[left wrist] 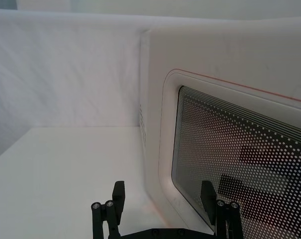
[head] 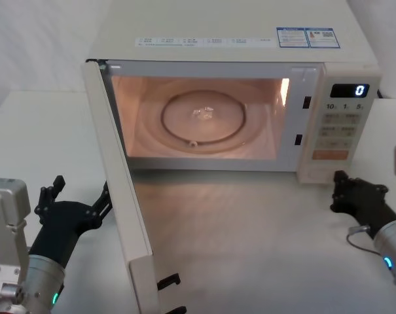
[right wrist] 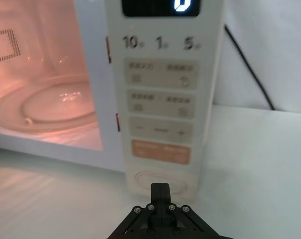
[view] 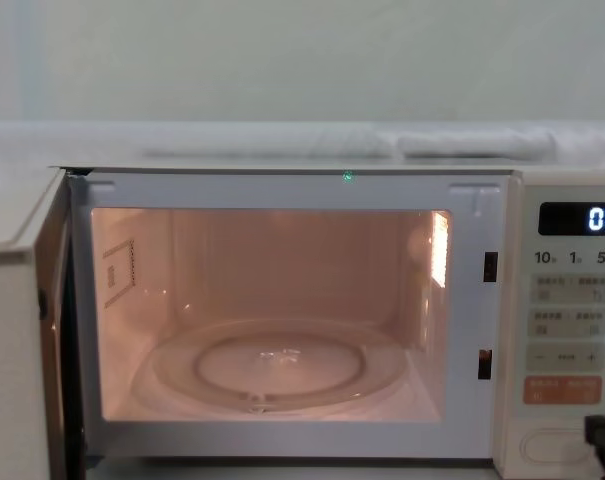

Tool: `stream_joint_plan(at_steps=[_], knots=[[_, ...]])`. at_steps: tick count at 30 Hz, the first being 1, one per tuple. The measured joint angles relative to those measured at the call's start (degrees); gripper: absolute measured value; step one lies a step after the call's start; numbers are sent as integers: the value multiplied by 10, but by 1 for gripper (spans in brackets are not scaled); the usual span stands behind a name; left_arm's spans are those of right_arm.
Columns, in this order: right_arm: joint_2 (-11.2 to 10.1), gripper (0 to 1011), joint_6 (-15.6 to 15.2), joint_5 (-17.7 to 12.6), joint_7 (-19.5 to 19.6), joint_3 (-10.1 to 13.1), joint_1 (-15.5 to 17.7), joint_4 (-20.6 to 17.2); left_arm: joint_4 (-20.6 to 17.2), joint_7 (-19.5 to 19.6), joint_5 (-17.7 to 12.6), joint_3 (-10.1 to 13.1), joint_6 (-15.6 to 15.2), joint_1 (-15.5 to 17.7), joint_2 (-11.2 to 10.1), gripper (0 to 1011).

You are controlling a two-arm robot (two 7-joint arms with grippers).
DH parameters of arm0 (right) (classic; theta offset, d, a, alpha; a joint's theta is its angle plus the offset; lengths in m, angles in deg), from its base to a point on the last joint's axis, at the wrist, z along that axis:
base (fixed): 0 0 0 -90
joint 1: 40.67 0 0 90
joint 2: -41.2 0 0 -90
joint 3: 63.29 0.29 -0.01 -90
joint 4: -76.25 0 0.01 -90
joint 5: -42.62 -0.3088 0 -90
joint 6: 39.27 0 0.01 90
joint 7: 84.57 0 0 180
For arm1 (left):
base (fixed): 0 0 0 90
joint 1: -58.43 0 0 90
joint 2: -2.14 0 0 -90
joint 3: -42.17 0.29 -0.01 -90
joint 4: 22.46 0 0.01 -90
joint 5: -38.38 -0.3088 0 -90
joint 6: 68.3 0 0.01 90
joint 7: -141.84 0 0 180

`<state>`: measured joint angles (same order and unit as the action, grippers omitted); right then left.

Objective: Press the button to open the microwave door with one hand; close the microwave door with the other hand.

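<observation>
While the microwave door point(head: 122, 196) stands swung wide toward the robot's left, the left gripper point(head: 76, 209) waits released just outside its outer face, and the right gripper point(right wrist: 160, 191), fingers clenched, sits just before the button point(right wrist: 157, 182).

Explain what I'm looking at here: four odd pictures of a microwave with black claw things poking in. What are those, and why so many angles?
One two-armed robot, four cameras. The head view looks down on a cream microwave whose wide cream door stands swung open, cavity lit, glass turntable bare. The chest view sees it straight on. Each arm ends in a black ribbed plastic tool. The left tool waits, fingers spread, just outside the open door; its wrist camera faces the door's dotted dark window. The right tool, fingers together, sits just in front of the large cream pill-shaped button below the orange key. Neither tool holds anything.
</observation>
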<state>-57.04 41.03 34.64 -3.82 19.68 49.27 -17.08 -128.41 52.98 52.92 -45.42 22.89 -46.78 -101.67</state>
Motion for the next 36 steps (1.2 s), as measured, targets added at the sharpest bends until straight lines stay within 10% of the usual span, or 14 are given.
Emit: stream_joint_plan(at_steps=[22,36], knots=[[-39,0,22,-97,-29,90,-22,8,0,0,0,0,0,0,0,1001],[-79,0,4,-161,-92,79,-34,28,0,0,0,0,0,0,0,1001]])
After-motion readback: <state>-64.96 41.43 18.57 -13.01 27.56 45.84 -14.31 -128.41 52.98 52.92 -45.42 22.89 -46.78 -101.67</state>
